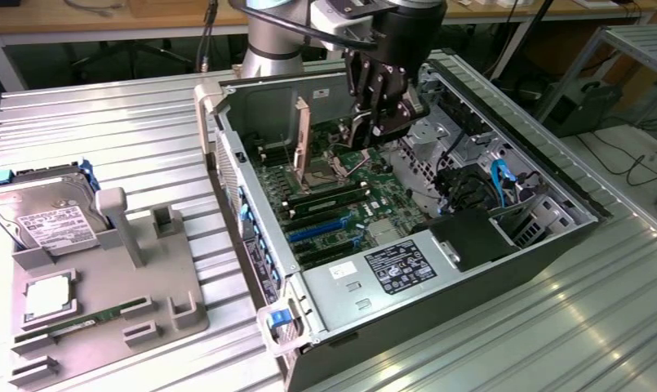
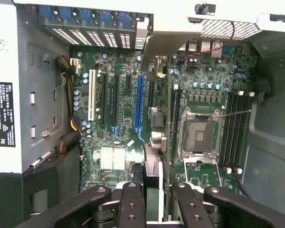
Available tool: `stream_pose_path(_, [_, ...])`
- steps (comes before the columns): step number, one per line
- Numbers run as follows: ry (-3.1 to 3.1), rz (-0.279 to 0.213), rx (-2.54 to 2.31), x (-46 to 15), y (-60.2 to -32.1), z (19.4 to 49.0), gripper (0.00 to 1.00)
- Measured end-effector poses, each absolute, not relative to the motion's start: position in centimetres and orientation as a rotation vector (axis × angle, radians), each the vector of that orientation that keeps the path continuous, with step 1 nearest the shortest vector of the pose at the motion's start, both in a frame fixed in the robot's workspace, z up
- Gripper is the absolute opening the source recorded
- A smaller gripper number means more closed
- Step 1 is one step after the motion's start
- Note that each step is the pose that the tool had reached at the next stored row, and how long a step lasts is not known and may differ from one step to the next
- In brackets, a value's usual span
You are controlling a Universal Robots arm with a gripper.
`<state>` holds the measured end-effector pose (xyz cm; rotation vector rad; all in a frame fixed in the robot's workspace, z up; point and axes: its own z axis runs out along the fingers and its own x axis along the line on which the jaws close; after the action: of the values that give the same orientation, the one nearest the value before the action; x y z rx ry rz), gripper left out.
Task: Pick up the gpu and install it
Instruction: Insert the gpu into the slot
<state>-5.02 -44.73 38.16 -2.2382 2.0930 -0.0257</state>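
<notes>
My gripper (image 1: pixel 379 121) hangs inside the open computer case (image 1: pixel 546 192), above the motherboard (image 1: pixel 339 192). It is shut on the gpu (image 2: pixel 152 171), which the wrist view shows edge-on as a thin dark card running away from the fingers (image 2: pixel 131 202). The card's pale metal bracket (image 2: pixel 167 43) sits at its far end, near the case's rear slot openings. The card hovers over the expansion slots, just beside the long blue slot (image 2: pixel 139 102). In the exterior view the gpu (image 1: pixel 357 135) pokes down below the gripper, above the board.
The open CPU socket (image 2: pixel 199 133) and RAM slots (image 2: pixel 235 130) lie beside the card. The power supply (image 1: pixel 399 265) fills the case's near end. Blue cables (image 1: pixel 500 175) run by the drive bay. On the grey fixture (image 1: pixel 105 327) rest a hard drive (image 1: pixel 40 216) and a RAM stick (image 1: pixel 89 320).
</notes>
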Motion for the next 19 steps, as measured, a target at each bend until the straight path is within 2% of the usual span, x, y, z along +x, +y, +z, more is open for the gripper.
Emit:
stream_pose_path(9, [2.081, -0.025, -2.250, -5.0, -44.7, 36.2, 0.27])
stream_pose_path(10, [2.080, -0.020, -2.253, -5.0, -44.7, 35.5, 0.27])
stream_pose_path(13, [2.103, 0.045, -2.271, -5.0, -44.8, 33.4, 0.27])
stream_pose_path(19, [2.112, 0.051, -2.267, -5.0, -44.9, 32.0, 0.27])
